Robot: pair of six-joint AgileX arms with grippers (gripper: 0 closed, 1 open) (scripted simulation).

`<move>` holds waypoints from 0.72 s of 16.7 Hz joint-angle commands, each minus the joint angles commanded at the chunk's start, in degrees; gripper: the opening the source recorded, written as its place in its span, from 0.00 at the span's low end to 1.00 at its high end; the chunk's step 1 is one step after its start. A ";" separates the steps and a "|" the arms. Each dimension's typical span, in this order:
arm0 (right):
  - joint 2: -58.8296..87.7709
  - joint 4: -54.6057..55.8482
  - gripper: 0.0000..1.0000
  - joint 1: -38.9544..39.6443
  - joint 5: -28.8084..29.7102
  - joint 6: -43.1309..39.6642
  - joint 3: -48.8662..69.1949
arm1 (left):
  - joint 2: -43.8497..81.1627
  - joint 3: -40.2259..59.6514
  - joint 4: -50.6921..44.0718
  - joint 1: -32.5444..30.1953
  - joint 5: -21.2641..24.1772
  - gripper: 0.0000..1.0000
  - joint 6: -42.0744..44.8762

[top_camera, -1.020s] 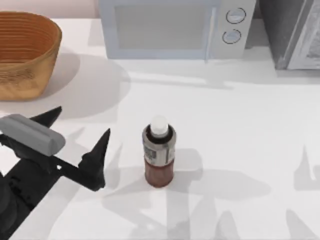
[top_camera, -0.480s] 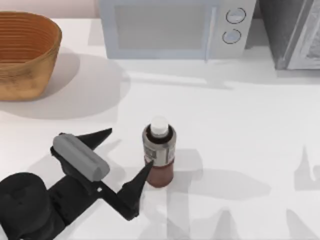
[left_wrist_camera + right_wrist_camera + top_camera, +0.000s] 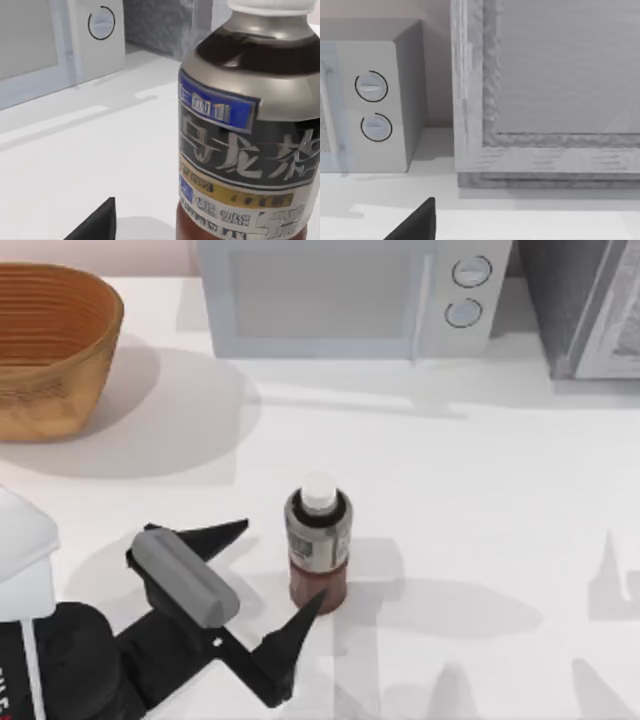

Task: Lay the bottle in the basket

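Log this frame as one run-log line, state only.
phase: approach | left gripper: jaws open, beside bottle, no grasp | bottle: upright on table | basket: far left | right arm: parked

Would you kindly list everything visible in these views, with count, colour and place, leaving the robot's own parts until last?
bottle: one, white cap, grey label, reddish-brown base; upright at table centre.
basket: one, tan-orange wicker; table's far left.
microwave: one, pale grey with two round dials; along the back edge.
grey cabinet: one, textured grey; back right corner.
table: one, white.
left gripper: one, black, fingers open; low on the table's left side, one fingertip touching or nearly touching the bottle's base, the other apart from it.
right gripper: one, a black fingertip in the right wrist view, facing the microwave and cabinet.
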 joint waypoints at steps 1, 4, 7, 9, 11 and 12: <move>0.00 0.00 1.00 0.00 0.00 0.00 0.00 | 0.00 0.00 0.00 0.00 0.00 1.00 0.00; 0.00 0.00 1.00 0.00 0.00 0.00 0.00 | -0.08 -0.21 -0.13 0.25 -0.02 1.00 -0.01; 0.00 0.00 1.00 0.00 0.00 0.00 0.00 | 0.55 1.97 -1.46 -0.15 -0.18 1.00 -0.02; 0.00 0.00 1.00 0.00 0.00 0.00 0.00 | 1.68 5.47 -3.77 -0.64 -0.59 1.00 -0.07; 0.00 0.00 1.00 0.00 0.00 0.00 0.00 | 3.04 9.65 -6.55 -1.18 -1.13 1.00 -0.14; 0.00 0.00 1.00 0.00 0.00 0.00 0.00 | 3.71 11.69 -7.91 -1.44 -1.38 1.00 -0.17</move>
